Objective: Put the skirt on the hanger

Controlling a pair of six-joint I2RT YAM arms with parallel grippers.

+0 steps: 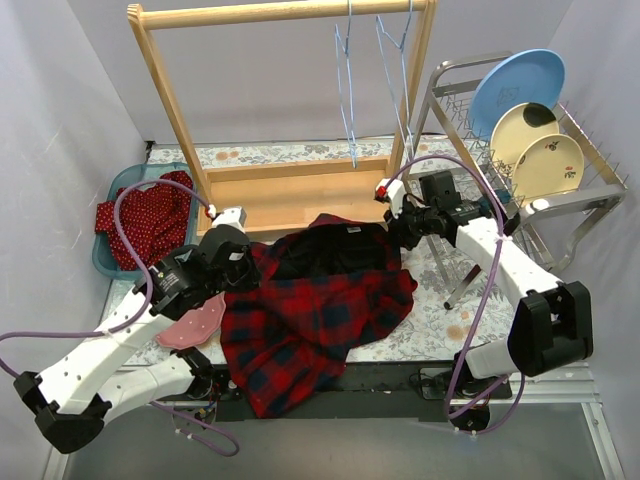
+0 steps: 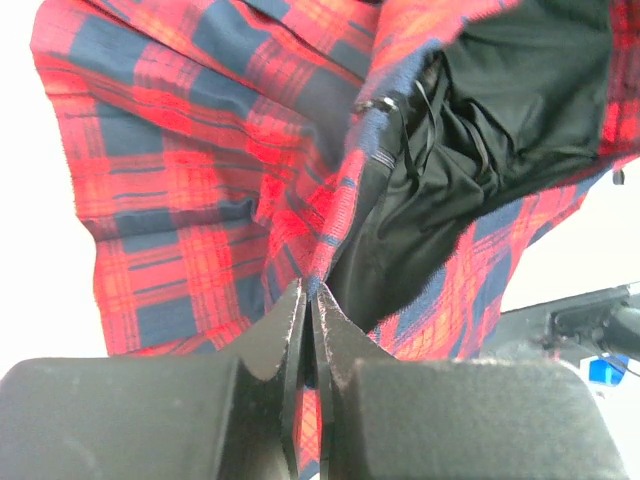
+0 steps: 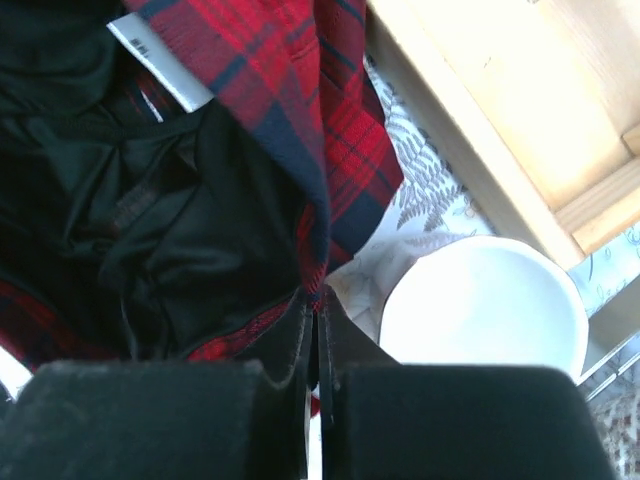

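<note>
The red and navy plaid skirt [image 1: 320, 310] with black lining lies spread across the table's middle, its hem over the front edge. My left gripper [image 1: 243, 262] is shut on the skirt's left waist edge [image 2: 312, 285]. My right gripper [image 1: 398, 232] is shut on the skirt's right waist edge [image 3: 316, 285]. The black lining [image 3: 130, 220] and a white label [image 3: 160, 65] show inside the waistband. Blue wire hangers [image 1: 350, 90] hang from the top bar of the wooden rack [image 1: 290, 15] behind the skirt.
A blue basket [image 1: 125, 190] with red dotted cloth sits at the back left. A pink plate [image 1: 192, 325] lies under my left arm. A dish rack [image 1: 530, 170] with plates stands at right. A white bowl [image 3: 480, 310] sits beside the wooden rack base [image 3: 500, 90].
</note>
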